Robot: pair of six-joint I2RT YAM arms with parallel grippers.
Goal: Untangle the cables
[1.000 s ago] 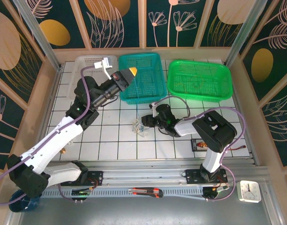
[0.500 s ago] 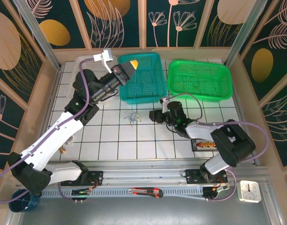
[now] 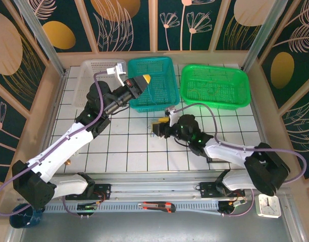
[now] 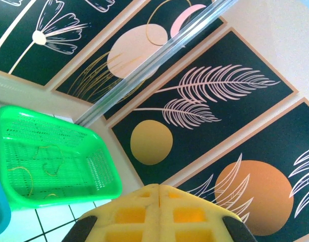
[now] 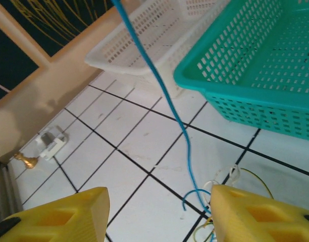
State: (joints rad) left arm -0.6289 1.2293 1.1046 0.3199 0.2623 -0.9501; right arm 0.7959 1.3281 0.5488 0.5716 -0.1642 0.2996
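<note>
Currently green basket [image 4: 68, 195] at 1 o'clock holding few thin yellow-orange wires [image 4: 46, 160]. Teal basket [image 3: 149, 107] at 12 and white basket [image 3: 96, 64] at 11, contents unclear. Cables [image 5: 184, 132] lying on tiles [image 3: 124, 146] betw R gripper [image 5: 157, 194] fingers, jaws standing released, wide apart; a blue one rising out of wrist view. L gripper [image 3: 143, 79] hovering over teal basket's 9 o'clock rim, jaws clenched; whether pinching anything, can't tell. Bare tiles stretching toward 9 o'clock wall [image 3: 41, 116].

- White basket [image 3: 91, 68], teal basket [image 3: 162, 88] and green basket [image 3: 215, 85] blocked the table's [image 3: 124, 151] far edge.
- Near-left tiles lay open.
- A blue cable [image 5: 164, 96] hung across mid-table.
</note>
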